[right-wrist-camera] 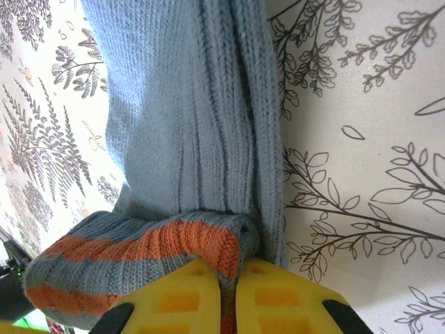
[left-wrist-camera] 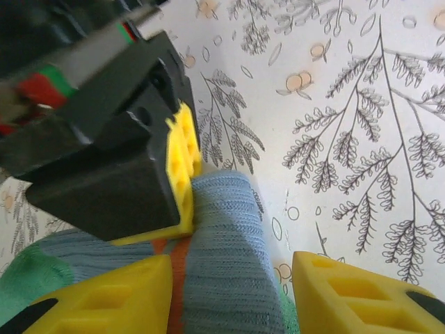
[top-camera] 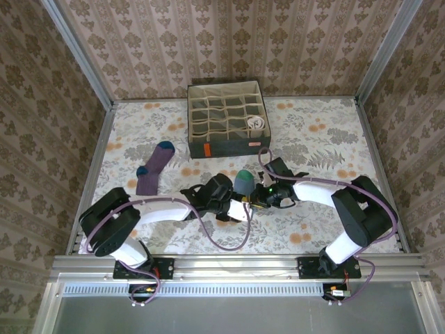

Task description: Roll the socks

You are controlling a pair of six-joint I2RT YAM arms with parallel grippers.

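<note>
Socks, three counted, one in hand. The right claw is found pinched shut on the striped sock. Its pads are closed on the orange-banded cuff, where the cuff is folded over the grey-blue leg. The left claw is found with its jaws standing apart, straddling that same sock. One pad lies against the knit and the other is set off from it with bare cloth showing between, so no grip is credited to it. One yellow pad of the right claw is seen pressed to the sock just above.

From overhead, the striped sock is located at mid-table near the front edge, bunched between the two claws with its green toe uppermost. The purple sock is noted lying flat, well apart to the left. The white sock is noted already rolled in a right-hand compartment of the box at the back of the table.

Handling is judged as follows. The knit is light, limp and stretchy, not fragile, and is unlikely to slip on the ridged pads. A loose roll is expected to spring open if released. Hold is best taken at the ribbed cuff, which is the thickest and firmest part, with the bundle steadied from the opposite side.
</note>
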